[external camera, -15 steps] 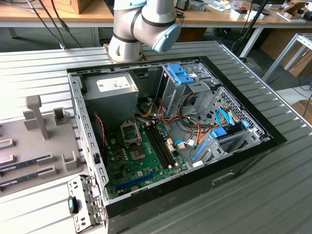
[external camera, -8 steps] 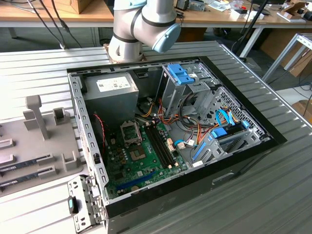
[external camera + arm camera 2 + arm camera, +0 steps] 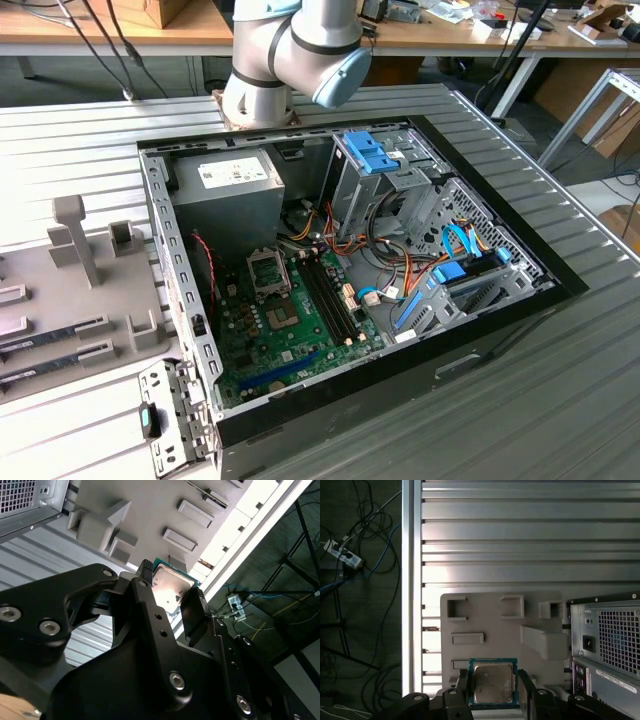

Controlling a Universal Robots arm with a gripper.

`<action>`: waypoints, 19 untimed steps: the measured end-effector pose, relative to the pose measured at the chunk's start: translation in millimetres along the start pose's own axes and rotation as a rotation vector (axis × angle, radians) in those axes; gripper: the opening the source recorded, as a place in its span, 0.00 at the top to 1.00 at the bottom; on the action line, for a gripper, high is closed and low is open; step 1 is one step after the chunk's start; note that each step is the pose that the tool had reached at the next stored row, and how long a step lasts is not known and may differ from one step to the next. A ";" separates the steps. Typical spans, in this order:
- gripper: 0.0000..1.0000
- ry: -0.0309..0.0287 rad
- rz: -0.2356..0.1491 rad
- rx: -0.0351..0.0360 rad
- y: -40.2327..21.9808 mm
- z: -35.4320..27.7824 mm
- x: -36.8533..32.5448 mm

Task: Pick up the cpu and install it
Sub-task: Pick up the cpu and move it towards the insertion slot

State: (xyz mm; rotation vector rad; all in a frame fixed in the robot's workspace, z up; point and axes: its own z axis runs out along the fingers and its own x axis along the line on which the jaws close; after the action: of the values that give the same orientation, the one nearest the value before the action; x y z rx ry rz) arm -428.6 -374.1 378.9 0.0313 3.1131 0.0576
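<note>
The cpu (image 3: 493,682) (image 3: 172,586) is a small square chip with a silver-grey metal top and a thin green rim. It sits between the two black fingers of my gripper (image 3: 493,689) (image 3: 171,584), which is shut on its opposite edges. In both wrist views it hangs over the grey holder tray (image 3: 490,615) (image 3: 150,510), apart from it. In the exterior view the open computer case (image 3: 185,330) lies on the slatted table, with the green motherboard (image 3: 250,345) and its hinged metal socket frame (image 3: 268,268) inside.
The power supply box (image 3: 228,190) fills the case's far corner, and empty memory slots lie beside the socket. Drive cages and blue cables (image 3: 450,265) crowd the exterior view's right. The tray (image 3: 80,290) lies at its left. The arm's base (image 3: 262,90) stands behind the case.
</note>
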 end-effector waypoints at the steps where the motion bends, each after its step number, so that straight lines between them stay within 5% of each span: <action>1: 0.53 0.0001 0.000 0.0002 0.0 0.0 -0.5; 19: 0.53 0.0000 0.000 0.0028 0.2 0.3 -9.4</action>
State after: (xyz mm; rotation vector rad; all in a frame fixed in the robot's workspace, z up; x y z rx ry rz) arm -419.2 -374.1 378.9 0.0312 3.1131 0.0532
